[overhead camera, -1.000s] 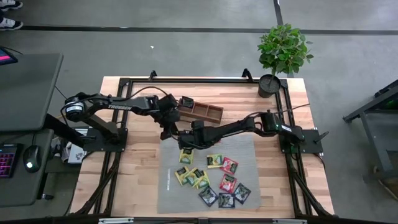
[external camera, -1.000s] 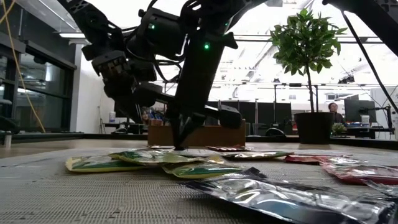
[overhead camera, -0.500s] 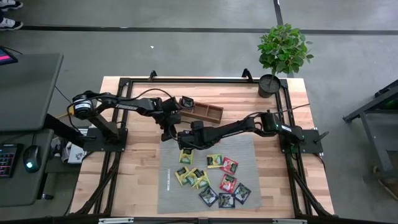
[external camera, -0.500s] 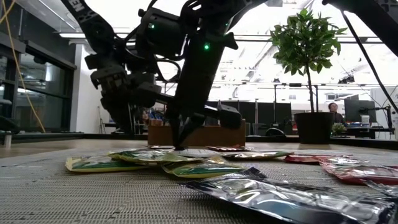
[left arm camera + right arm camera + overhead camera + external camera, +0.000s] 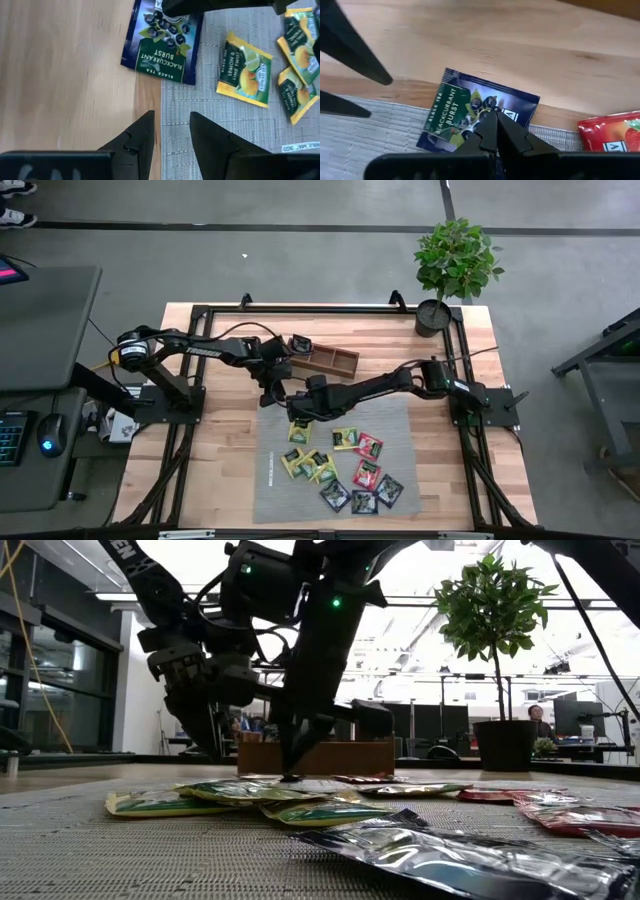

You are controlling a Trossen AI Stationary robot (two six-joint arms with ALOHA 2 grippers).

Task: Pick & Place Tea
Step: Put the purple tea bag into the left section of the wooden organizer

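Two arms meet over the grey mat's [image 5: 270, 480] far edge. Behind stand a wooden tray [image 5: 335, 360] and potted plant [image 5: 455, 260]. The right gripper [image 5: 496, 131], fingers pressed together, tips down on a navy sachet [image 5: 470, 117] reading "BLACKCURRANT BURST", straddling that edge. The left gripper [image 5: 171, 131], part-open and empty, hovers just beside. Yellow sachets [image 5: 245, 75] read "LEMON & LIME TWIST".

Dark sachet [image 5: 161, 44]: "BLACKCURRANT BURST, BLACK TEA". Yellow sachet [image 5: 244, 76]: "LEMON & LIME TWIST".
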